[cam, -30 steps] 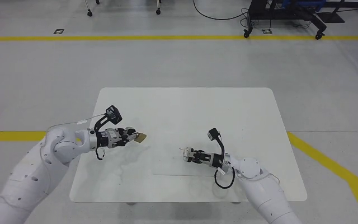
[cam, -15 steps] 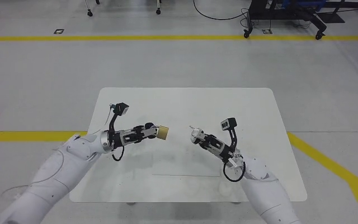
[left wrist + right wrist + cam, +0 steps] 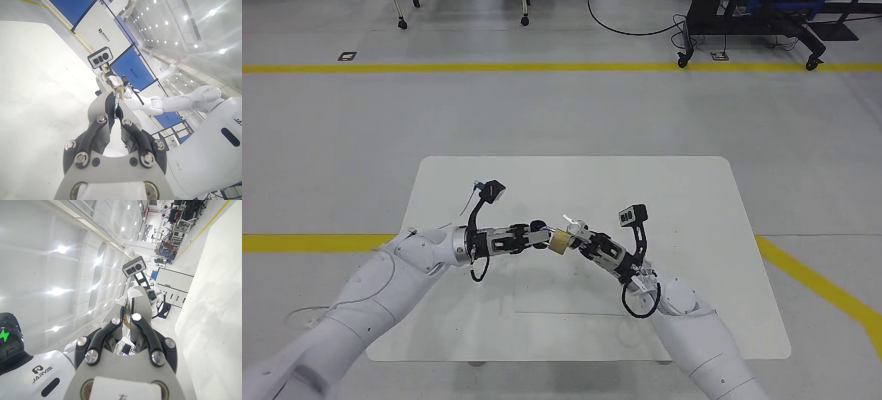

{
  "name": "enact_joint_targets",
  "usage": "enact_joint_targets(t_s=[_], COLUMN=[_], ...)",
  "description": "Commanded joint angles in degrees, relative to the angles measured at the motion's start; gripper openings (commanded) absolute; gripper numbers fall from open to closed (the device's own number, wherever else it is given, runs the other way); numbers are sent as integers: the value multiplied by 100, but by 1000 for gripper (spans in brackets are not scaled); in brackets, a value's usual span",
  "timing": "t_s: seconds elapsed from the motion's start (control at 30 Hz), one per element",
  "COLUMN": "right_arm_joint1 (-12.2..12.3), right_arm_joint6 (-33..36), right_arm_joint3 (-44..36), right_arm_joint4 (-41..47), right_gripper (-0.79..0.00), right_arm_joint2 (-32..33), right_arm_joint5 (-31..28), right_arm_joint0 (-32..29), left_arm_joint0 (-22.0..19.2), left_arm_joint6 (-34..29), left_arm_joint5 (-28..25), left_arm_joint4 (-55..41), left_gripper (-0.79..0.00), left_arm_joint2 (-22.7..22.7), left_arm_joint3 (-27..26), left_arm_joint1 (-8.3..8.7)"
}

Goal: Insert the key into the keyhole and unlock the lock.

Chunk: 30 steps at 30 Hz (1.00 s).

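Note:
Above the middle of the white table (image 3: 682,200), my two grippers meet tip to tip. My left gripper (image 3: 545,239) (image 3: 115,106) is shut on the steel shackle (image 3: 116,97) of a small brass padlock (image 3: 558,242) (image 3: 121,92), with the lock body pointing at the other arm. Right against that body, my right gripper (image 3: 573,230) (image 3: 125,311) is shut on the key, which its fingers (image 3: 113,81) mostly hide. A sliver of brass (image 3: 126,322) shows between the right fingers. Whether the key sits in the keyhole cannot be made out.
Both arms hover above the table with nothing lying under them. The table's near edge (image 3: 572,358) is close to both elbows. A yellow floor line (image 3: 542,68) and wheeled carts (image 3: 742,30) lie far behind.
Both arms have risen, and the left has swung inward from the table's side. The padlock and the key, far apart a second ago, are now brought together at the centre.

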Motion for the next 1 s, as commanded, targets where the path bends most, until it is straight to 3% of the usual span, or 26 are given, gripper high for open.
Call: enact_joint_targets(t_s=[0.0, 0.3, 0.53, 0.83, 0.97], right_arm_joint1=[-26, -83, 26, 250, 293], right_arm_joint6=[69, 510, 517, -277, -697], right_arm_joint3=[1, -209, -751, -2147, -2678], right_arm_joint4=[44, 36, -277, -2129, -3144], right_gripper=[-785, -785, -785, -785, -785], right_arm_joint2=[-55, -235, 204, 1029, 1159], right_arm_joint5=[-14, 134, -177, 4, 467], right_arm_joint0=[37, 43, -258, -1106, -1353], left_arm_joint0=[-38, 10, 113, 96, -49], left_arm_joint6=[5, 5, -305, -1301, -1434], left_arm_joint5=[-4, -4, 305, 1300, 1433], left_arm_joint4=[90, 201, -1075, -2347, -1909], left_gripper=[-785, -785, -785, -785, -785], left_arm_joint2=[8, -80, -134, -441, -519], left_arm_joint3=[88, 254, 412, 324, 496], left_arm_joint1=[-39, -202, -268, -294, -319])
